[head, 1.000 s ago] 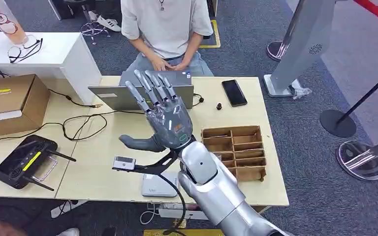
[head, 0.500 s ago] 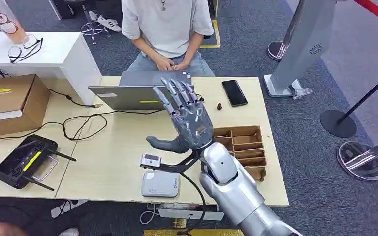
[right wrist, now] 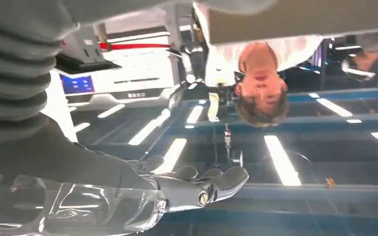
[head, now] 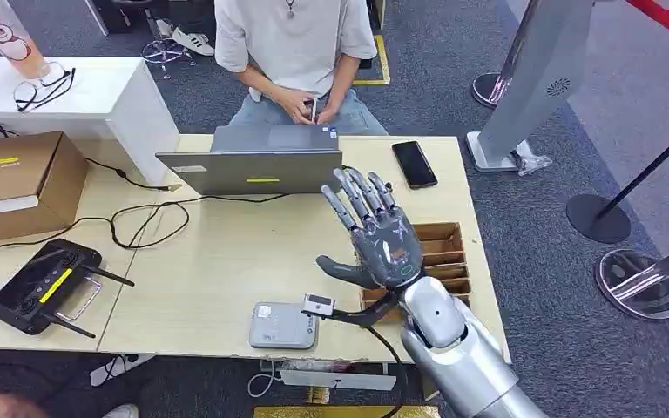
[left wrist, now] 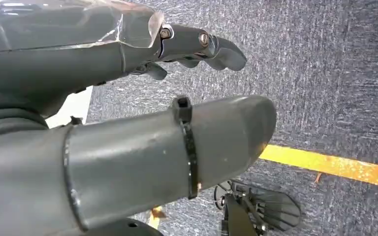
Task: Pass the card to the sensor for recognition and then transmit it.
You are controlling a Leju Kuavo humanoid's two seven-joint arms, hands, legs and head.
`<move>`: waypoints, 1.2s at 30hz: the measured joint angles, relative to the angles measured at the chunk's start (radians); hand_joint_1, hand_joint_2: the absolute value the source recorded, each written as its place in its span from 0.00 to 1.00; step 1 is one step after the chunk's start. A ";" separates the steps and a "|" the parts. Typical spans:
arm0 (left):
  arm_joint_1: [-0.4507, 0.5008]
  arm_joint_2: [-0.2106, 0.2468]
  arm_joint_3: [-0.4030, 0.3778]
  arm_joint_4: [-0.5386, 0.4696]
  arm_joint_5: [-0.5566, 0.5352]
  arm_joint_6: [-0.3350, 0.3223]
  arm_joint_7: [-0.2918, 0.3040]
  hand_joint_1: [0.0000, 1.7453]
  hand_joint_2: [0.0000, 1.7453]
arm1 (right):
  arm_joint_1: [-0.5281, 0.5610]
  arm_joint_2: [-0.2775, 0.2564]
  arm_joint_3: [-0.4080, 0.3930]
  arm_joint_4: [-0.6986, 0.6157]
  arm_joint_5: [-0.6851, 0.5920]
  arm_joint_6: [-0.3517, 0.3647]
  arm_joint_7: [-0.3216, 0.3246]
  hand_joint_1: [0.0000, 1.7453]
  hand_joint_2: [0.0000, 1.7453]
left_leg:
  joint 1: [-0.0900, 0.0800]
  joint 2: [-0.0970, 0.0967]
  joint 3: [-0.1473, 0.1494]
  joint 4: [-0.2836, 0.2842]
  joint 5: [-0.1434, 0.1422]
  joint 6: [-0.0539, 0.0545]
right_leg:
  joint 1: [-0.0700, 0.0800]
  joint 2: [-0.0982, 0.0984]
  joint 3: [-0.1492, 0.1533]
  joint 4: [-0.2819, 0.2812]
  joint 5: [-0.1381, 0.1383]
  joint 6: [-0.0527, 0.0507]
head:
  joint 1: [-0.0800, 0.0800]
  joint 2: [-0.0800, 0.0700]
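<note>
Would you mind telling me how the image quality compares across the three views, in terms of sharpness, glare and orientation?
Head view: evenly lit and sharp, the right hand and table crisp. Left wrist view: the left hand is very close and soft, the carpet behind it textured. Right wrist view: upside down, with bright ceiling lights and reflections on the right hand's glossy cover.

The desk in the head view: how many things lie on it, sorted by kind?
Laptop: 1
Phone: 1
Cardboard box: 1
Divided tray: 1
Black controller: 1
Grey sensor box: 1
Small dark knob: 1
Total: 7, not counting cables.
</note>
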 joint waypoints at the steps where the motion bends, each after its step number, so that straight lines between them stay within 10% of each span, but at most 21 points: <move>1: 0.002 0.001 0.002 0.000 0.002 0.000 -0.004 0.00 0.00 | 0.009 -0.008 -0.009 -0.010 0.006 0.013 0.000 0.00 1.00 | 0.000 0.000 0.000 0.000 0.000 0.000 | 0.000 0.000 0.000 0.000 0.000 0.000 | 0.000 0.000; 36: 0.006 0.010 0.005 0.000 -0.021 -0.023 -0.022 0.00 0.00 | 0.082 -0.279 -0.078 -0.216 -0.301 0.492 -0.025 0.00 1.00 | 0.000 0.000 -0.001 0.000 0.000 0.000 | 0.000 0.000 0.000 0.000 0.000 0.000 | 0.000 0.000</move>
